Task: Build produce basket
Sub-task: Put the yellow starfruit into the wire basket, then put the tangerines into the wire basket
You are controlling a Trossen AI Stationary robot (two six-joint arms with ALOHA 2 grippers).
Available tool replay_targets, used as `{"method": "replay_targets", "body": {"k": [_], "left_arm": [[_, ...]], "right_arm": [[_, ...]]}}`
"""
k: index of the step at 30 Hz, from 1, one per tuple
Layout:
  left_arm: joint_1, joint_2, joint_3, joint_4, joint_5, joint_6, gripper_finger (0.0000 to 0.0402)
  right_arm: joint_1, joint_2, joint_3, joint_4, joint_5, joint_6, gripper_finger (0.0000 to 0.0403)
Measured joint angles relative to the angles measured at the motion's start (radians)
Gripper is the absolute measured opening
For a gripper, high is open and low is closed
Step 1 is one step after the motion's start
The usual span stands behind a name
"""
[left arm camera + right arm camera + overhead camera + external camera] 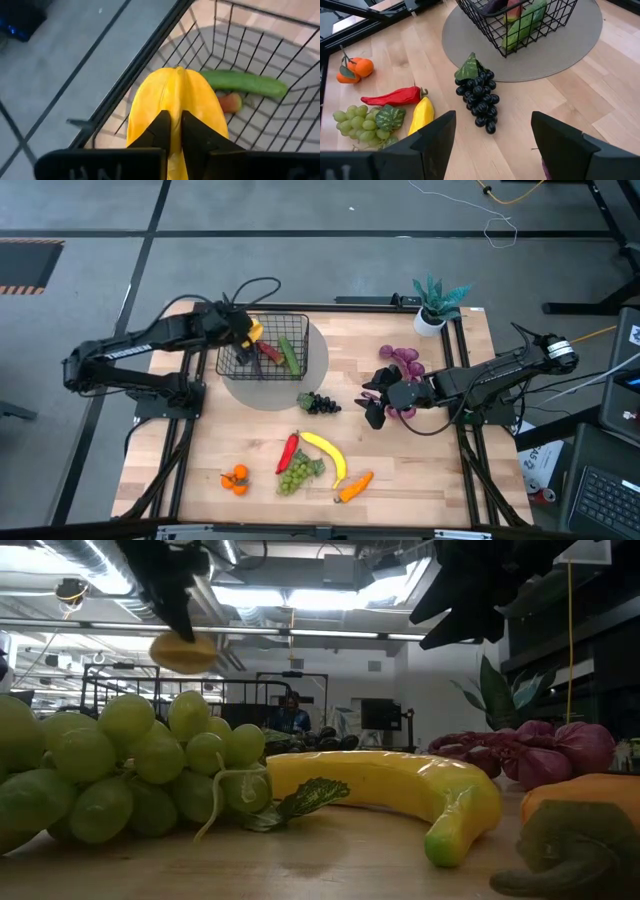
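Note:
The black wire basket (pixel 292 322) stands on a round grey mat (pixel 318 355). It holds a cucumber (pixel 245 83), a red piece (pixel 230 103) and a dark piece (pixel 242 356). My left gripper (pixel 175 120) is shut on a yellow toy fruit (pixel 172 95) above the basket's far left corner; the fruit also shows in the low view (pixel 184 652). My right gripper (pixel 492 124) is open and empty, just right of the dark grapes (pixel 479 96), which lie on the table. A bunch of purple bulbs (pixel 405 362) lies beside my right arm. My left gripper pinches the yellow fruit between its two fingers (pixel 160 127) at the end nearest the wrist (pixel 174 131). The fingers come from above, slanting from the table's left. The fruit hangs below and ahead of the fingers, lifted clear over the basket's inside.
On the near part of the table lie a banana (pixel 326 453), a red chili (pixel 289 452), green grapes (pixel 297 474), an orange pepper and oranges (pixel 235 478). A teal potted plant (pixel 435 305) stands at the far right corner.

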Motion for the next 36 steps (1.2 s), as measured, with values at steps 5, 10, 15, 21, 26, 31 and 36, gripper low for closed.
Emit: {"method": "replay_targets", "body": {"k": [5, 10, 15, 21, 26, 31, 36], "left_arm": [[0.003, 0.0, -0.04, 0.006, 0.01, -0.036, 0.0053], [0.002, -0.002, -0.036, 0.012, 0.014, -0.04, 0.0104], [0.002, -0.005, -0.034, 0.01, -0.033, -0.073, 0.0152], [-0.026, -0.005, -0.034, 0.008, 0.126, -0.165, 0.0162], [-0.095, -0.029, -0.032, 0.008, 0.453, -0.284, 0.0161], [-0.201, -0.046, -0.032, 0.009, 0.625, -0.328, 0.0161], [-0.327, -0.05, -0.032, 0.02, 0.638, -0.422, 0.016]], "right_arm": [[0.0, 0.0, 0.0, 0.0, 0.0, 0.001, 0.0261], [0.0, 0.0, 0.0, 0.0, 0.003, -0.001, 0.0261], [0.0, 0.0, 0.0, 0.0, 0.031, -0.004, 0.0261], [0.0, 0.0, 0.0, 0.0, 0.03, -0.006, 0.0261], [0.0, -0.001, 0.0, 0.0, 0.028, -0.006, 0.0261], [-0.001, -0.001, 0.0, 0.0, 0.026, -0.025, 0.0261], [-0.001, -0.001, 0.0, -0.001, 0.003, -0.104, 0.0261]]}}
